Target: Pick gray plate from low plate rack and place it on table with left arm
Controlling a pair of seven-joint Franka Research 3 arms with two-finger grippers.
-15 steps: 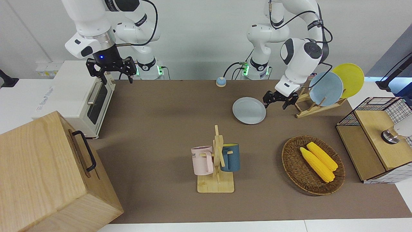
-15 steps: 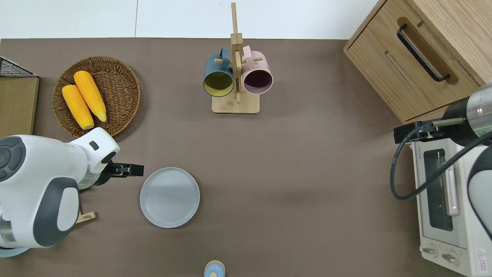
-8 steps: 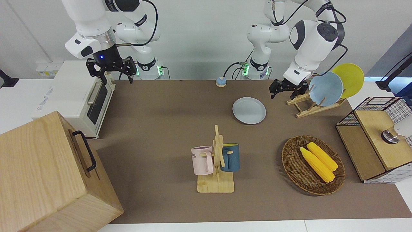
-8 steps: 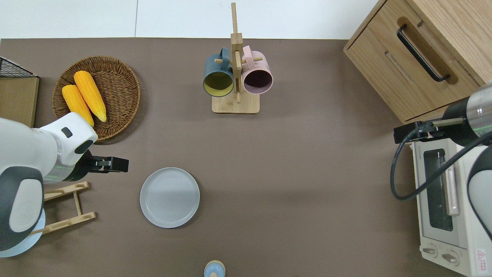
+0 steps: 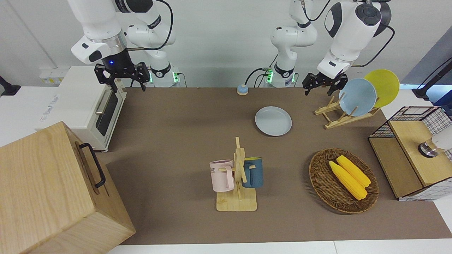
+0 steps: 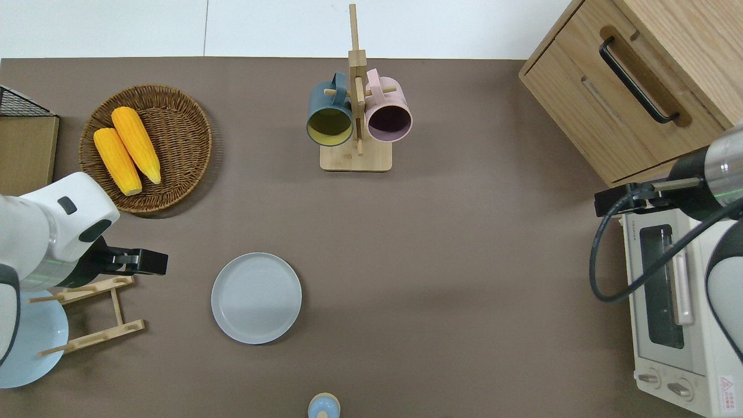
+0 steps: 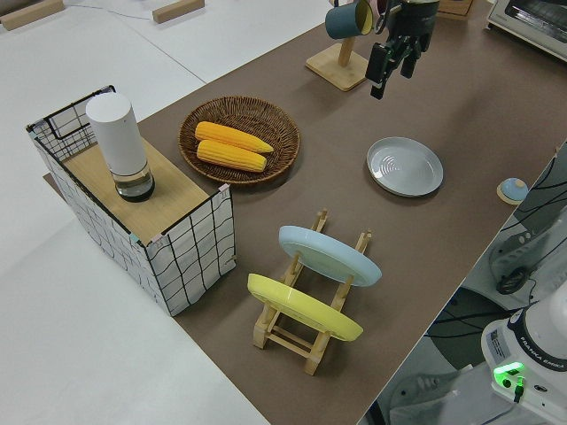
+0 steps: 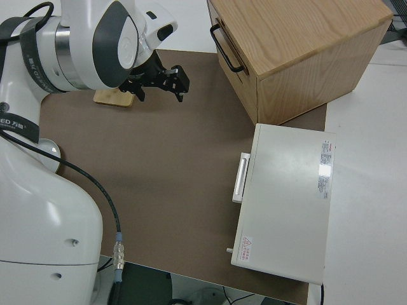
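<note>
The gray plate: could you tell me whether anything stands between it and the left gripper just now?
Nothing visible does. The gray plate lies flat on the bare table, apart from the low plate rack. The left gripper hangs high over the table, clear of the rack, jaws open and empty, with only open tabletop between them.

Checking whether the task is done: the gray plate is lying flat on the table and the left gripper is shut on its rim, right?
Not quite. The gray plate does lie flat on the table, but the left gripper holds nothing; it is high over the table, beside the low plate rack, apart from the plate, as the overhead view shows.
</note>
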